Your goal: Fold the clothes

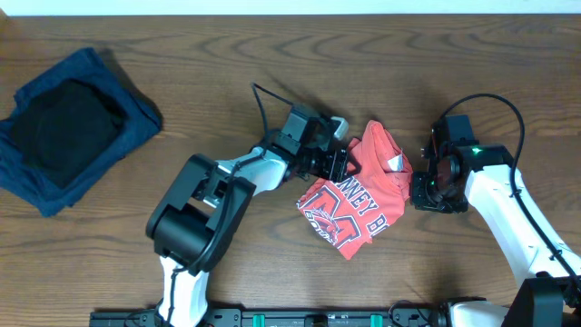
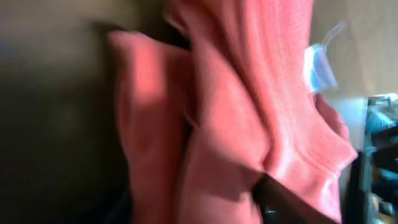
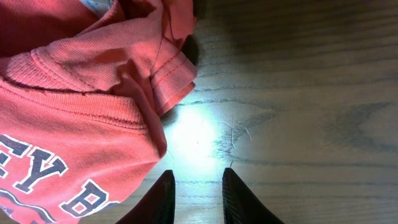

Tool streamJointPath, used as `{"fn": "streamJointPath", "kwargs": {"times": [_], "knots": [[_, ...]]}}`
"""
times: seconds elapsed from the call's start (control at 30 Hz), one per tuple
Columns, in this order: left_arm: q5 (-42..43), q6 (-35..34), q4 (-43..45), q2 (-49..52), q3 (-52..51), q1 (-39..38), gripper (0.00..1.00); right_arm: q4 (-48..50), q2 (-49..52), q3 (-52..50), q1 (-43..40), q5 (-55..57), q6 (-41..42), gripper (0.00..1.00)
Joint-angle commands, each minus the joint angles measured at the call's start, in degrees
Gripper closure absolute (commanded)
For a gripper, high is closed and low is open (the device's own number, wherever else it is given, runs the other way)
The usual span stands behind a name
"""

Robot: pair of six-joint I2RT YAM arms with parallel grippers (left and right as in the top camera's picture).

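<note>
The clothes, a coral-red T-shirt with white and dark lettering facing up, lie crumpled at the table's middle. My left gripper is pushed into the shirt's upper left edge. In the left wrist view red folds fill the middle of the frame, and one dark finger shows against the cloth while the other is hidden. A white neck label sticks out of the folds. My right gripper stands just right of the shirt's hem over bare wood. Its fingers are slightly apart with nothing between them.
A folded navy-blue garment with a black garment on top lies at the far left. The left arm's cable loops above the table. Bare wood stretches to the right of the shirt.
</note>
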Motion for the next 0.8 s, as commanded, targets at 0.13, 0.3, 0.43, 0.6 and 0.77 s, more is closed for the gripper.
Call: {"fn": "streamJointPath", "kwargs": {"times": [0.13,0.3,0.43,0.6,0.77], "knots": [[1.5,-0.6,-1.7,3.0,-0.3,-2.5,0.94,-0.2,-1.0,0.7,-0.5,-0.2,0.7,0.76],[1.5,-0.6,-1.7,-1.2,0.8,3.2,0.94,-0.2,-1.0,0.7,-0.5,0.2,0.7,0.76],[1.0,-0.6,-1.7,-7.5,0.8,11.5,0.94,-0.2,-1.0,0.7,-0.5,0.5,0.7,0.76],[-0.2,-0.6,-2.2,-16.9,0.8,25.8,0.94,-0.3,-1.0,0.7,-0.5,0.7,0.7,0.75],[-1.6,-2.6,-2.1,-23.9,0.9,40.5,0.94,-0.4,-1.0,0.7,-0.5,1.4,0.7,0.76]]}}
